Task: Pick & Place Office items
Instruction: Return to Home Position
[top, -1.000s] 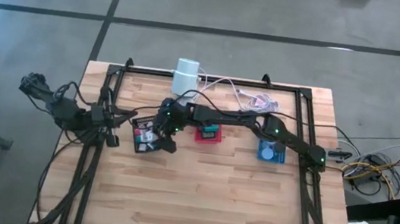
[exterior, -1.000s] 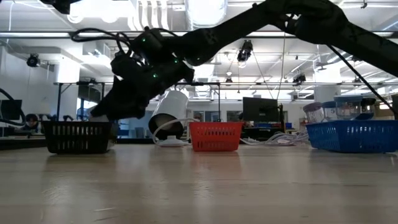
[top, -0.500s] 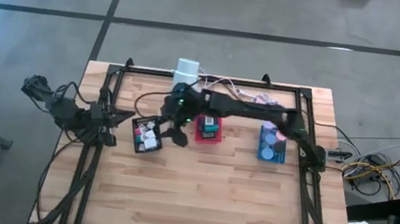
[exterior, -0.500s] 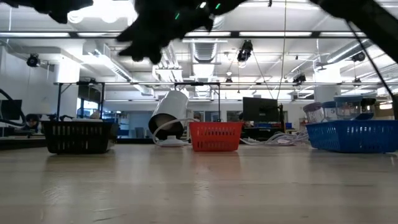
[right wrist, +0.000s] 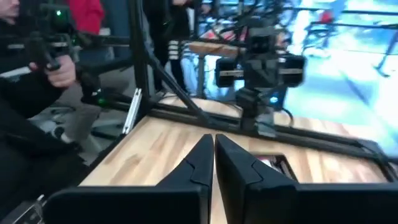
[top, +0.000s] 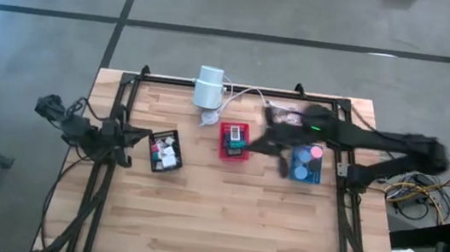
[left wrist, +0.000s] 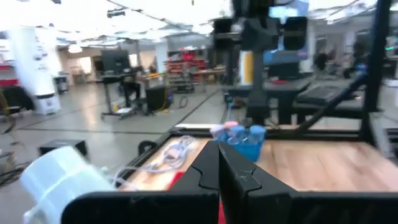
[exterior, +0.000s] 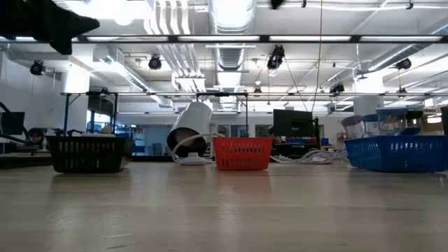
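The office items lie in three trays. White, pink and teal pieces (top: 167,150) sit in the black tray (top: 152,158). A teal and a dark piece (top: 236,138) sit in the red tray (top: 224,151). A pink disc (top: 316,152) and blue pieces lie in the blue tray (top: 305,175). My right gripper (top: 250,146) hovers, blurred, above the red tray's right side; its wrist view shows it shut (right wrist: 213,142) with nothing between the fingers. My left gripper (top: 139,135), shut and holding nothing (left wrist: 219,155), stays level at the table's left edge, beside the black tray.
A white cylinder (top: 208,87) with a pale cable (top: 250,96) lies at the far edge. A black frame (top: 238,86) runs around the tabletop. A person's hand (right wrist: 59,73) shows beyond the table's near side. Bare wood (top: 222,220) fills the near half.
My right gripper has swung fast from over the black tray, past the red tray, toward the table's right edge, rising out of the low view. My left arm has sunk a little at the left edge. The trays and their pieces have not moved.
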`<state>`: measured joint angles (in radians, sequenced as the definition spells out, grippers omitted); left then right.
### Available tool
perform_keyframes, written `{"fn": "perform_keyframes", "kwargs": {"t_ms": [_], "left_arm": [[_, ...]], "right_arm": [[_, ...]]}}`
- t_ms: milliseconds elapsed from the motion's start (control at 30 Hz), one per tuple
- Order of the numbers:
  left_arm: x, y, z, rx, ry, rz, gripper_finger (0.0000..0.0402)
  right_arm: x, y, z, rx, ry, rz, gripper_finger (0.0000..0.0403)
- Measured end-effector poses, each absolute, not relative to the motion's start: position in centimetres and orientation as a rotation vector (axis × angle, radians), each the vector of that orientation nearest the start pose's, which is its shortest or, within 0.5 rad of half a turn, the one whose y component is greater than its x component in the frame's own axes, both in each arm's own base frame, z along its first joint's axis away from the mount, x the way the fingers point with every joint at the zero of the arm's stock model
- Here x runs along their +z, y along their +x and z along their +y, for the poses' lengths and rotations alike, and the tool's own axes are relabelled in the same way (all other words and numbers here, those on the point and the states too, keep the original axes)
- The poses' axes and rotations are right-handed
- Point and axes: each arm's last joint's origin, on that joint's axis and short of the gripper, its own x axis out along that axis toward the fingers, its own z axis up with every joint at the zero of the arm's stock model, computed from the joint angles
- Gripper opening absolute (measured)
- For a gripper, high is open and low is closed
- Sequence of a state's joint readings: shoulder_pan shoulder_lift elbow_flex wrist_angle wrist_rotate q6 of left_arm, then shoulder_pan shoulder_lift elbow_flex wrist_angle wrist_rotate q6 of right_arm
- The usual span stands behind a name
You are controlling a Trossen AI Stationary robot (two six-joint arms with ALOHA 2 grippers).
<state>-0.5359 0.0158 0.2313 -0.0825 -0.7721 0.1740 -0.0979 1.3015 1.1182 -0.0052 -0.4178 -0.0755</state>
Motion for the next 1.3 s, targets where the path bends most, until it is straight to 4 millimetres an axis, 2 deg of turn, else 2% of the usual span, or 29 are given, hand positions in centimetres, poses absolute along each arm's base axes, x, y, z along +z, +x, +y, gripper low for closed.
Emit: {"fn": "perform_keyframes", "kwargs": {"t_ms": [167,267,367,500,700,833,1000,1133,1200,1300], "left_arm": [[22.3,7.4,-2.0,0.274,0.115,-0.083,0.0],[21.4,7.6,-2.1,0.274,0.15,-0.068,0.0],[20.5,7.8,-2.2,0.279,0.169,-0.051,0.0],[19.6,8.0,-2.3,0.275,0.164,-0.035,0.0],[17.3,8.5,-2.8,0.215,0.223,0.025,0.0],[17.3,8.6,-2.7,0.226,0.217,0.035,0.0],[17.3,8.5,-2.7,0.237,0.212,0.039,0.0],[17.3,8.5,-2.6,0.259,0.211,0.041,0.0],[17.3,8.5,-2.6,0.263,0.208,0.038,0.0],[17.3,8.5,-2.5,0.272,0.201,0.039,0.0]], "right_arm": [[33.0,20.5,-1.2,0.195,0.005,0.065,0.0009],[31.1,16.5,-0.9,0.141,0.031,0.007,0.0008],[29.3,13.6,-0.8,0.103,0.048,-0.052,0.0008],[26.4,11.2,-0.7,0.057,0.06,-0.093,0.0008],[23.0,9.2,-0.5,0.039,0.063,-0.116,0.0008],[21.1,8.5,-0.5,0.032,0.081,-0.127,0.0008],[19.1,9.4,-0.6,0.031,0.089,-0.071,0.0008],[17.8,9.7,-0.6,0.027,0.08,-0.115,0.0008],[17.2,9.7,-0.6,0.011,0.073,-0.063,0.0008],[17.0,9.7,-0.6,0.009,0.063,-0.045,0.0008]]}}
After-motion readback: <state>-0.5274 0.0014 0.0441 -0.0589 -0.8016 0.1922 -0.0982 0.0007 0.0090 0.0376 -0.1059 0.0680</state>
